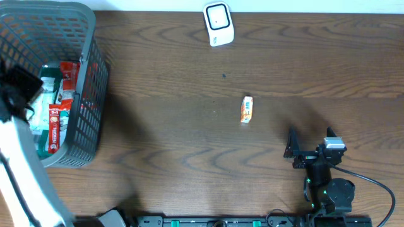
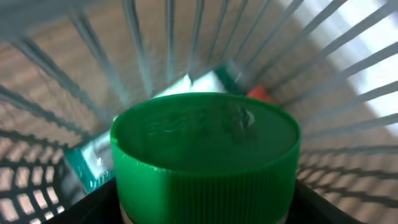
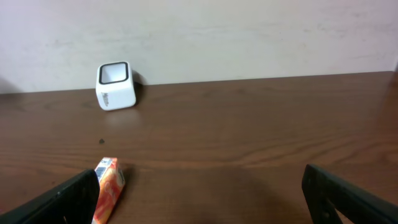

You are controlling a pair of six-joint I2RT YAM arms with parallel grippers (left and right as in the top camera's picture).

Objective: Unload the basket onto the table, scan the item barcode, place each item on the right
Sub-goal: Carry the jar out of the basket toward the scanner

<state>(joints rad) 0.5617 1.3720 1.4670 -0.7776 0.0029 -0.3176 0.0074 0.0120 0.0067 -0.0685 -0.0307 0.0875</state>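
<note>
My left gripper (image 2: 205, 208) is above the grey wire basket (image 1: 88, 75). It is shut on a container with a wide green ribbed cap (image 2: 205, 143), and its black fingers press both sides of the cap. From overhead, the left arm hides that container. The white barcode scanner (image 1: 218, 24) stands at the table's far edge, its window facing up. It also shows at the back left as the scanner (image 3: 115, 84) in the right wrist view. My right gripper (image 1: 310, 140) rests open near the front right, holding nothing.
A small orange box (image 1: 246, 109) lies on the wood mid-table, and that orange box (image 3: 109, 186) sits ahead and to the left of my right gripper. The basket holds several red, white and teal packets (image 1: 60, 107). Its wire walls stand below the left gripper.
</note>
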